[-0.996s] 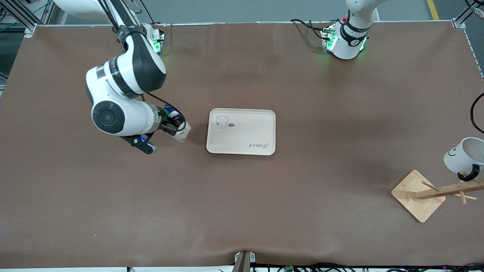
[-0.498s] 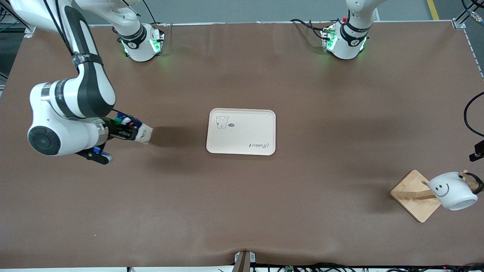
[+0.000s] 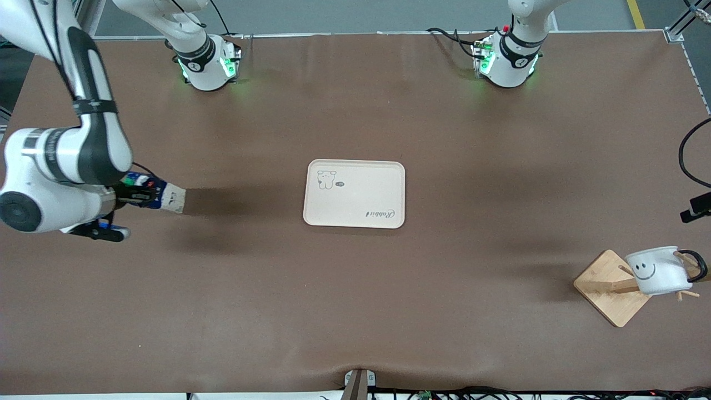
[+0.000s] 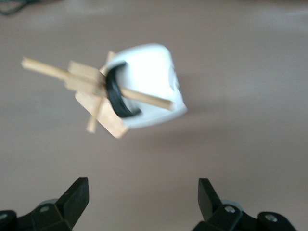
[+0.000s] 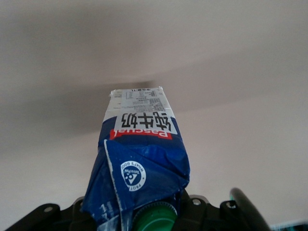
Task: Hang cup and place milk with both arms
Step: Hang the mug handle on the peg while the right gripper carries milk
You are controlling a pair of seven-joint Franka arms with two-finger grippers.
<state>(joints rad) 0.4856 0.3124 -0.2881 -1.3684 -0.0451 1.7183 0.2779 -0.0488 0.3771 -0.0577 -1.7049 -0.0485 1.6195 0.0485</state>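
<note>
front view: the tray sits bare mid-surface and serves as the landmark. the right gripper is over the surface well toward the right arm's end from the tray, fingers clamped on the milk, which is held tipped with its pale base pointing at the tray. the cup hangs on a peg of the rack, well toward the left arm's end and nearer the camera than the tray. the left gripper is out of frame here; only a dark bit shows at the edge.

left wrist view: the cup hangs by its black handle on a peg of the rack. the left gripper is apart from it, its fingers spread wide and empty — the hanging looks done.

right wrist view: the milk fills the middle, green cap down by the right gripper, label end pointing away over bare surface.

judgement: the step in hand is placing the milk. the next move calls for carrying it over the tray, turning it upright, lowering and letting go.

hard to make out: the fingers on the carton are mostly hidden by it, and the cup is blurred — how deep the peg sits in the handle is unclear.
</note>
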